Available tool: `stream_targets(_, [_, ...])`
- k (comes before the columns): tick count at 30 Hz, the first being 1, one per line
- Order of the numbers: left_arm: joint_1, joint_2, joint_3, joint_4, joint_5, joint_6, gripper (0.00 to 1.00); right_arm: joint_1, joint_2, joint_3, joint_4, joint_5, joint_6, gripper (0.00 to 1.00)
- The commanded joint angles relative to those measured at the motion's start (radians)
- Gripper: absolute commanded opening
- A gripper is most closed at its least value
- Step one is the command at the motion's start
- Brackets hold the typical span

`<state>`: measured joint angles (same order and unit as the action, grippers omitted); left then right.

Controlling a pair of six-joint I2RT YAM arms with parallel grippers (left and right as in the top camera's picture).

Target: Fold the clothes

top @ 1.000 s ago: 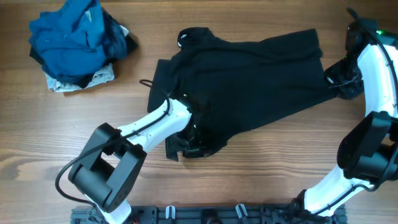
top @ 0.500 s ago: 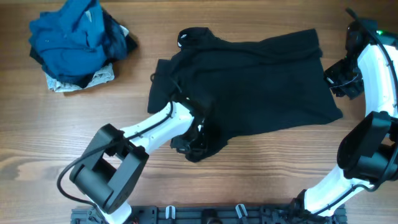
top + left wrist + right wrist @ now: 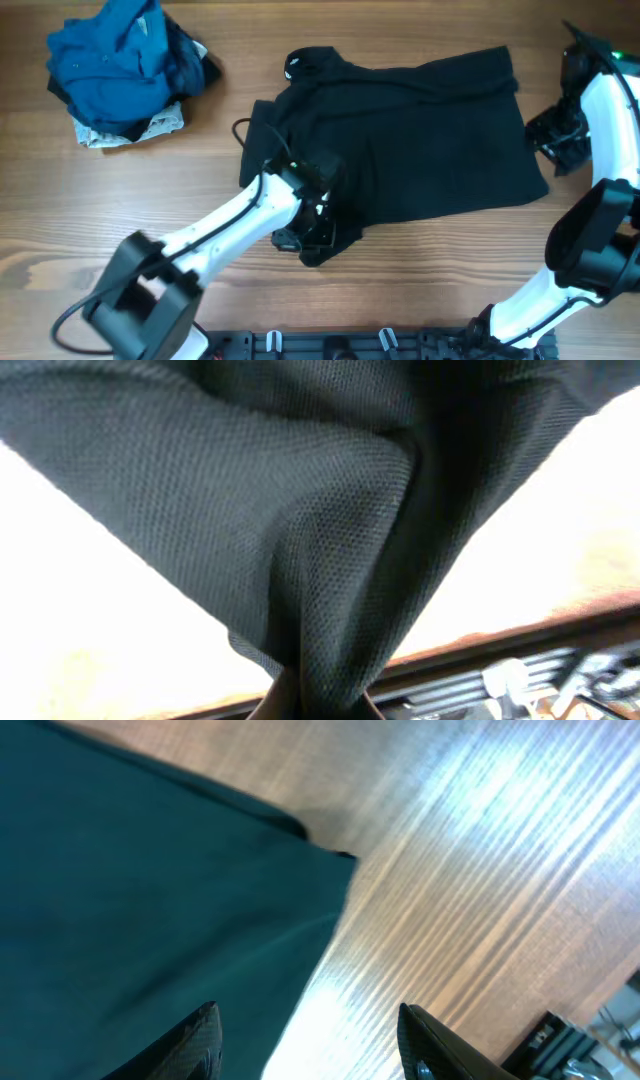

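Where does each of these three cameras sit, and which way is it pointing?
Overhead: above the table, looking straight down at the black shirt; the left arm and right arm show.
Left wrist: on left arm, close on pinched shirt fabric; fingertips barely show.
Right wrist: on right arm, facing shirt edge and table; both fingers show.
Shared: all three see the shirt.

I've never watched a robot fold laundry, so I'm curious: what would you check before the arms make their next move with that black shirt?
1. Left gripper shut on the black shirt: ok.
2. Right gripper open, empty, beside the shirt's edge: ok.
3. Shirt lying flat: not ok, bunched near the left gripper.
4. Blue garment pile apart from the shirt: ok.
5. Layers pinched by left gripper: cannot tell.
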<state>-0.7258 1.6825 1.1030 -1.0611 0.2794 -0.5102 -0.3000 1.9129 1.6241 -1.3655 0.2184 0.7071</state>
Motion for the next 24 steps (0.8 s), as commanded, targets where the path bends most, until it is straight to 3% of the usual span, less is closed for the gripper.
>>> stream_targets(1, [-0.001, -0.089, -0.002, -0.006, 0.021, -0.075, 0.04, -0.045, 0.000, -0.111, 0.023, -0.010, 0.022, 0.58])
stream_targets(18, [-0.001, -0.089, -0.003, -0.006, 0.024, -0.075, 0.04, -0.139, 0.000, -0.422, 0.362, -0.146, 0.025, 0.61])
stream_targets(24, [-0.001, -0.089, -0.003, -0.006, 0.027, -0.075, 0.04, -0.146, 0.017, -0.422, 0.422, -0.150, -0.001, 0.54])
